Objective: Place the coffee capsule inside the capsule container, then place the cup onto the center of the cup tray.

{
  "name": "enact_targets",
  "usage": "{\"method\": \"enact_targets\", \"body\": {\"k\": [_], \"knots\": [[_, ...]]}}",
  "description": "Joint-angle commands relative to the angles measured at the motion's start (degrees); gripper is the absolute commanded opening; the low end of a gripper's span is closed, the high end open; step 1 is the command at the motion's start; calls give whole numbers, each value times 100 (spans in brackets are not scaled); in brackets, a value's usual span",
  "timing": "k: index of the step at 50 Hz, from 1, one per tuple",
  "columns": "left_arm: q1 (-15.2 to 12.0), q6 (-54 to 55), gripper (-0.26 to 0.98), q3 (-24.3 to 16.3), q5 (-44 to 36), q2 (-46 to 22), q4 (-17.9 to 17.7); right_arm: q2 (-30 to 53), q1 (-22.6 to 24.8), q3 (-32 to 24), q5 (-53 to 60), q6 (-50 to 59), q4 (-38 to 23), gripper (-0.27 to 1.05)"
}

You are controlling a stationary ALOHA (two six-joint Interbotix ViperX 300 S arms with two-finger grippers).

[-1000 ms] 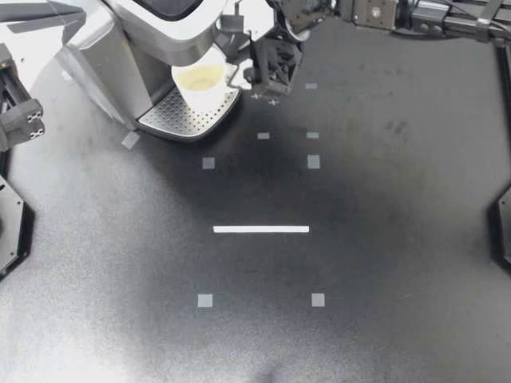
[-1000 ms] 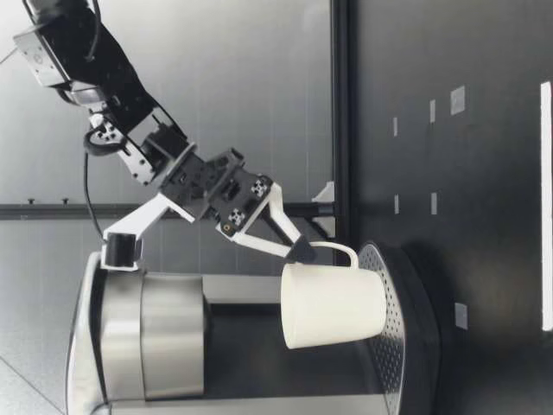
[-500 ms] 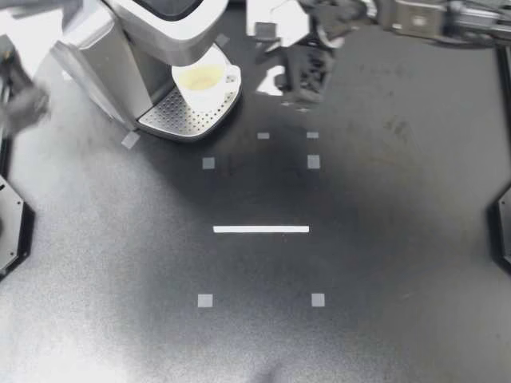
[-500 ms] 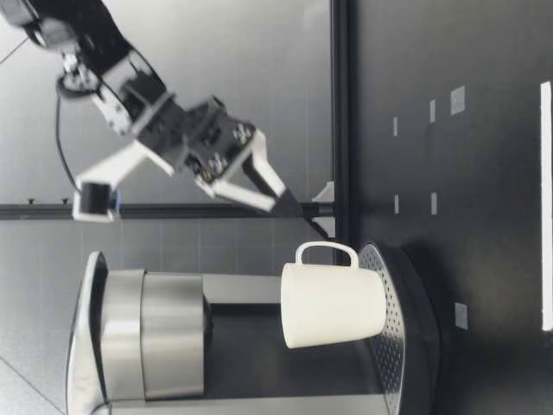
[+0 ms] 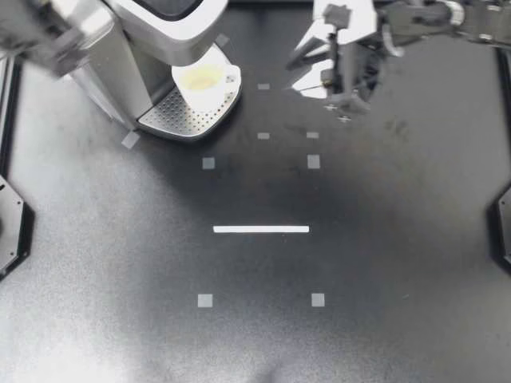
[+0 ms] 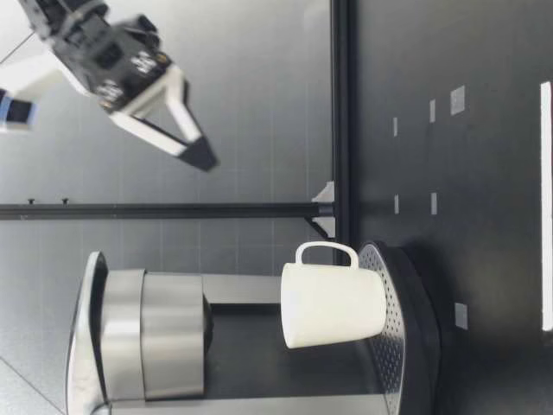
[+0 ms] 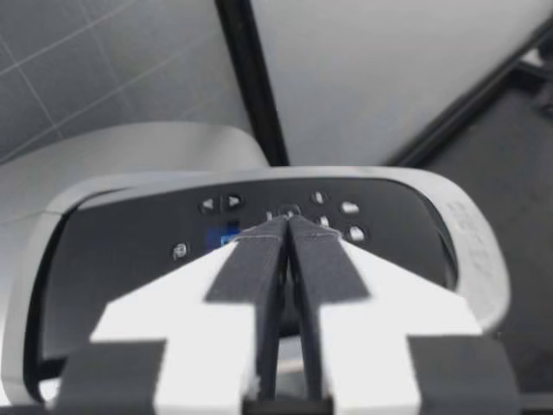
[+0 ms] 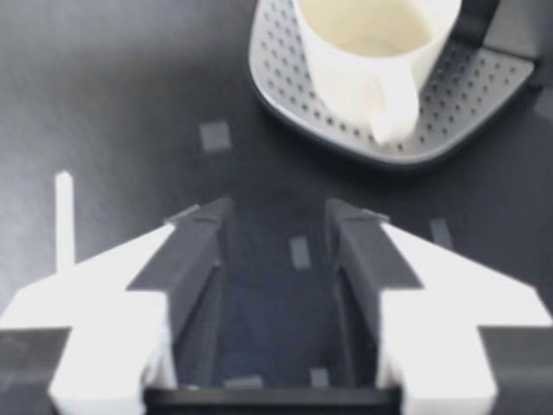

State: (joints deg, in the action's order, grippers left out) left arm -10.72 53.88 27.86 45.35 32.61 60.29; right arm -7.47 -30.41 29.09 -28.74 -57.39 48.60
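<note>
The white cup [image 5: 204,80] stands upright on the coffee machine's perforated cup tray [image 5: 180,120], under the spout, its handle toward my right gripper [image 5: 342,97]. That gripper hangs well off to the tray's right, open and empty. In the right wrist view the cup [image 8: 367,47] and tray [image 8: 449,112] lie ahead of the open right gripper [image 8: 276,233]. My left arm [image 5: 44,32] is a blur by the machine. The left gripper [image 7: 287,226] is shut, empty, its tips over the machine's button panel [image 7: 346,212]. No capsule is visible.
The silver coffee machine [image 5: 136,40] fills the table's back left corner. Small grey tape squares [image 5: 208,163] and a white tape line [image 5: 260,229] mark the black table. In the low view a gripper [image 6: 186,143] hangs high above the cup [image 6: 333,303].
My right gripper has left the cup's handle and moved up and to the right, its jaws a little narrower. The left arm has swung in over the machine. The cup stays on the tray.
</note>
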Motion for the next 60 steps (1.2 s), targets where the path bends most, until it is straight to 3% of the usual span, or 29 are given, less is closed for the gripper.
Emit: {"method": "enact_targets", "body": {"k": [1, 12, 17, 32, 60], "knots": [[-114, -132, 13, -422, 123, -202, -149, -281, 176, -26, 114, 0, 53, 45], [-483, -1538, 13, -1055, 413, -809, -1626, -325, 272, 35, 132, 0, 53, 45], [-633, -1846, 13, -1222, 431, -940, -1942, -299, 290, 53, 132, 0, 53, 45], [-888, -1907, 13, -1292, 369, -1099, -1995, -290, 325, 149, 167, -9, 53, 45], [-949, -2065, 13, -1371, 580, -1389, -2030, -185, 325, 149, 237, -105, 44, 45]]}}
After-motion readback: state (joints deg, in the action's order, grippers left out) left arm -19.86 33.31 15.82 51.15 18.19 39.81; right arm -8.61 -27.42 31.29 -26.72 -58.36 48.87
